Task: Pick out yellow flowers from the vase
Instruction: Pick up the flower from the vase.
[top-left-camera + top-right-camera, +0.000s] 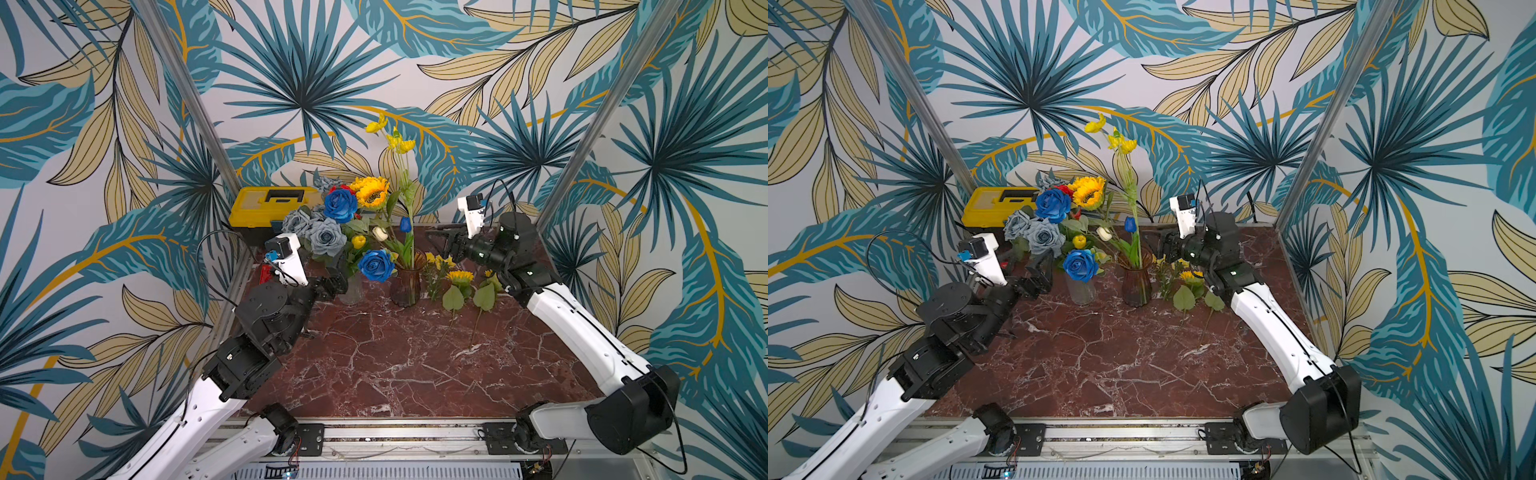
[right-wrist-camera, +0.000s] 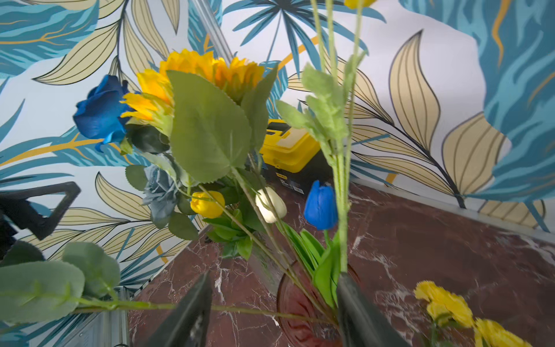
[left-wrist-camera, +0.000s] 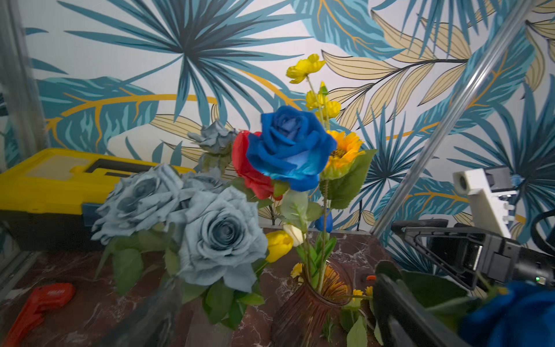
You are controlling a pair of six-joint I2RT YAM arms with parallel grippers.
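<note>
Right wrist view: my right gripper [image 2: 274, 278] stands spread to the right of the amber vase [image 2: 295, 303], short of the tall yellow flowers' [image 1: 400, 143] stem; other yellow flowers [image 1: 459, 277] lie on the table [image 1: 374, 365] beside it; left gripper [image 1: 336, 282] spread wide

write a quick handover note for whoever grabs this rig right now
Left claw: open beside the clear vase of roses, nothing visibly held.
Right claw: open, fingers to the right of the stems just above the brown vase.
Done: several yellow flowers lie on the table beside the brown vase.
To do: the sunflower and the tall yellow sprig stand in the brown vase. A yellow tulip sits among the stems; I cannot tell which vase holds it.
</note>
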